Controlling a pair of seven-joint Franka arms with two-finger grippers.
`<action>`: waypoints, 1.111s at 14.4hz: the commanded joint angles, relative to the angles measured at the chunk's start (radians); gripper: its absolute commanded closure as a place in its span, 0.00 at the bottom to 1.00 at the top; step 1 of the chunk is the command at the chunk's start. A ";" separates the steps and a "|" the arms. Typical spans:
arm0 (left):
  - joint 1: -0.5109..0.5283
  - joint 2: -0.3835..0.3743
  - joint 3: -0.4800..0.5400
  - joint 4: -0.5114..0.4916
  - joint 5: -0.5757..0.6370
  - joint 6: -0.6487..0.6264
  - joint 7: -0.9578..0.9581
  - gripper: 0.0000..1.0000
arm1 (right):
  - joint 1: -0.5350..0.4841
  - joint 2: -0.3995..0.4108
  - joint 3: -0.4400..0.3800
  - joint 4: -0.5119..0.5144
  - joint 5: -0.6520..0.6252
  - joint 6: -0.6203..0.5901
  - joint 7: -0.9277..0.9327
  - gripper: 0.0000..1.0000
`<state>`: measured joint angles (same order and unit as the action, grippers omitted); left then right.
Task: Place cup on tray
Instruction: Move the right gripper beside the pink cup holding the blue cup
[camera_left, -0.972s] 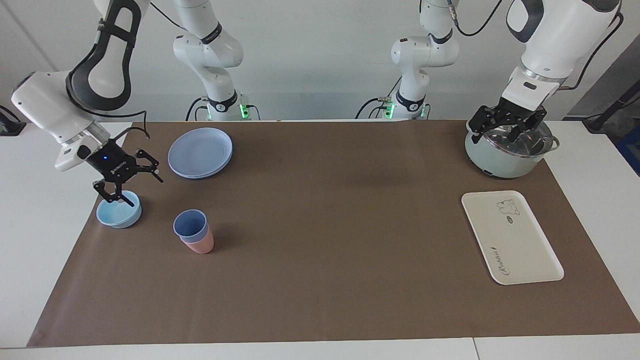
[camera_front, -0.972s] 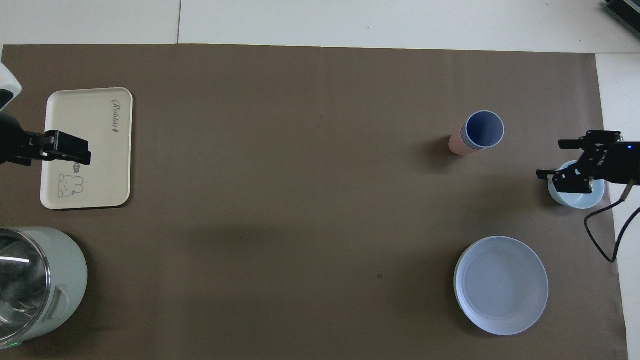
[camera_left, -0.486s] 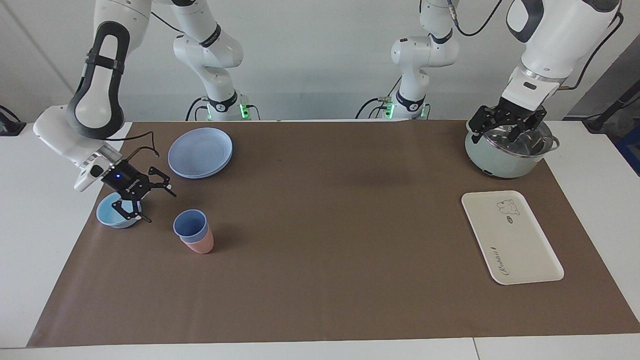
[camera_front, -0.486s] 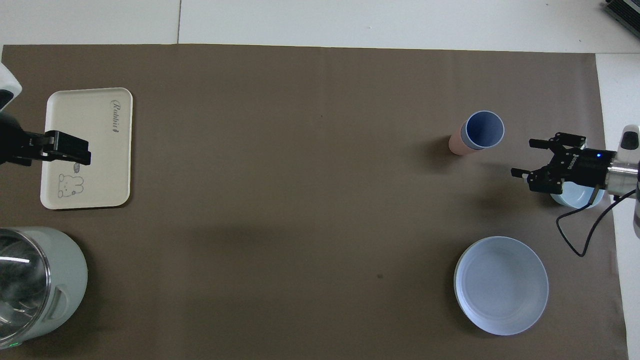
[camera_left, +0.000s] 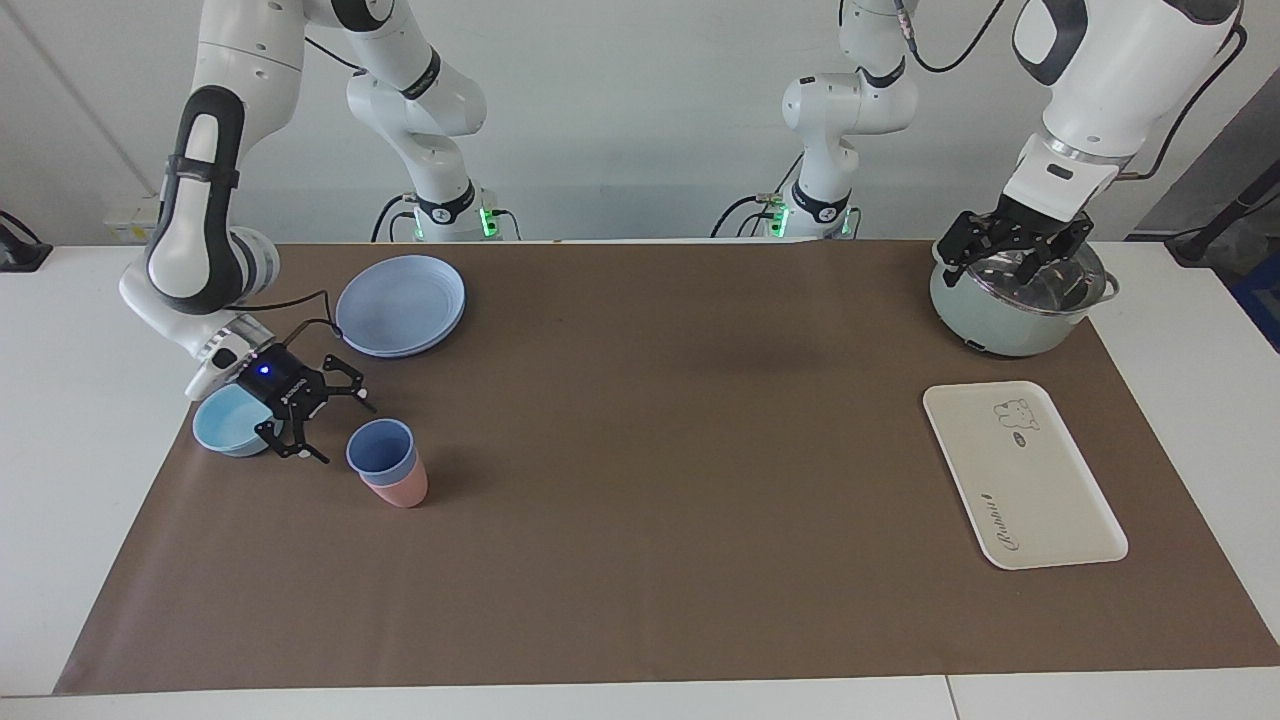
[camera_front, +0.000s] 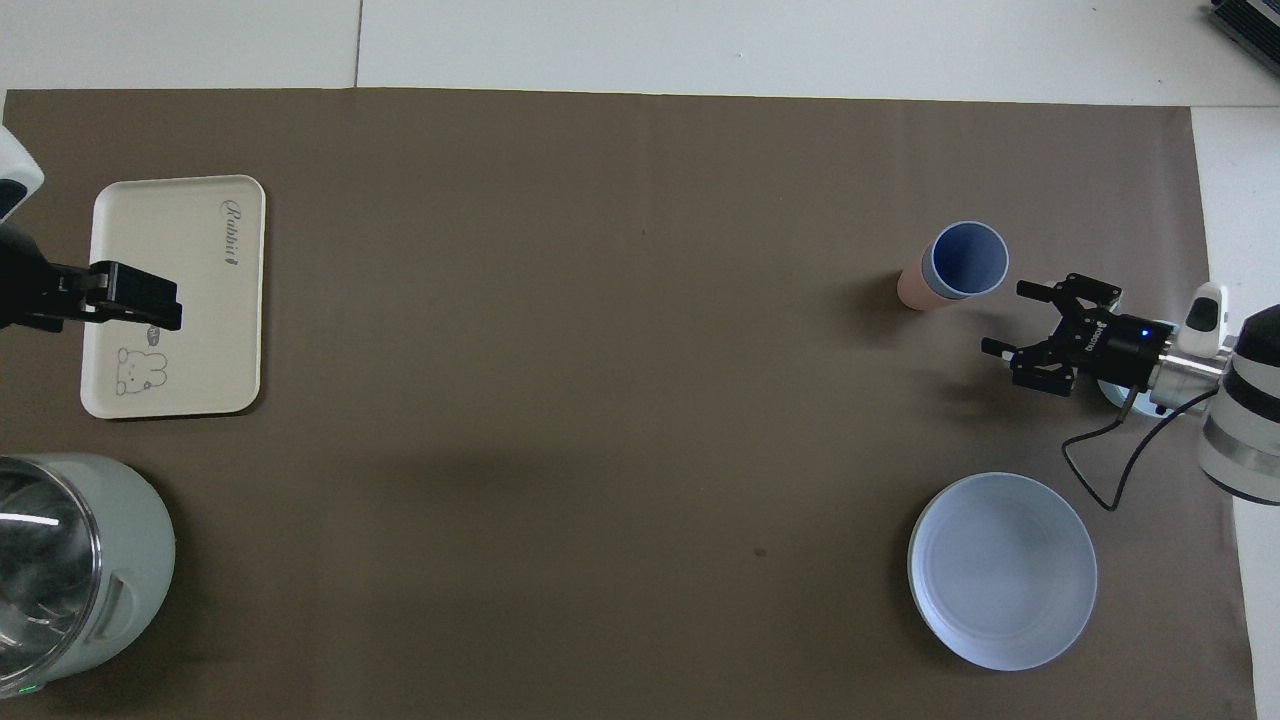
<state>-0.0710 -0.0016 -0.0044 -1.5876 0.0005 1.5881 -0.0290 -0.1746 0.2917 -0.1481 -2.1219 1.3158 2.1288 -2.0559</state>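
Observation:
The periwinkle-blue cup (camera_left: 381, 449) stands upright, nested inside a pink cup (camera_left: 403, 489), toward the right arm's end of the table. It also shows in the overhead view (camera_front: 967, 258). My right gripper (camera_left: 342, 430) is open and low, beside the cup, between it and the light-blue bowl (camera_left: 224, 424), with a small gap to the cup. It also shows in the overhead view (camera_front: 1003, 318). The cream-white tray (camera_left: 1040, 500) lies empty at the left arm's end. My left gripper (camera_left: 1015, 255) waits open, raised over the tray.
A round blue plate (camera_left: 400, 303) lies nearer to the robots than the cups. A pale green pot (camera_left: 985, 320) with a steel inside stands nearer to the robots than the tray. A brown mat (camera_left: 660, 450) covers the table.
My right gripper has moved down from over the light-blue bowl toward the nested cups, staying open. The left arm has not moved.

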 joint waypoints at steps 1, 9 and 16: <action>0.007 -0.029 -0.002 -0.026 -0.014 -0.010 0.000 0.00 | 0.012 0.007 0.007 -0.001 0.063 -0.006 -0.044 0.00; -0.001 -0.029 -0.009 -0.038 -0.034 0.062 0.003 0.00 | 0.064 0.040 0.008 0.007 0.237 0.010 -0.130 0.00; 0.024 -0.024 -0.002 -0.043 -0.200 0.114 0.003 0.00 | 0.079 0.058 0.008 0.017 0.318 0.016 -0.176 0.00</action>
<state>-0.0538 -0.0035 -0.0040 -1.5929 -0.1602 1.6617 -0.0294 -0.0979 0.3338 -0.1415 -2.1193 1.5950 2.1327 -2.2020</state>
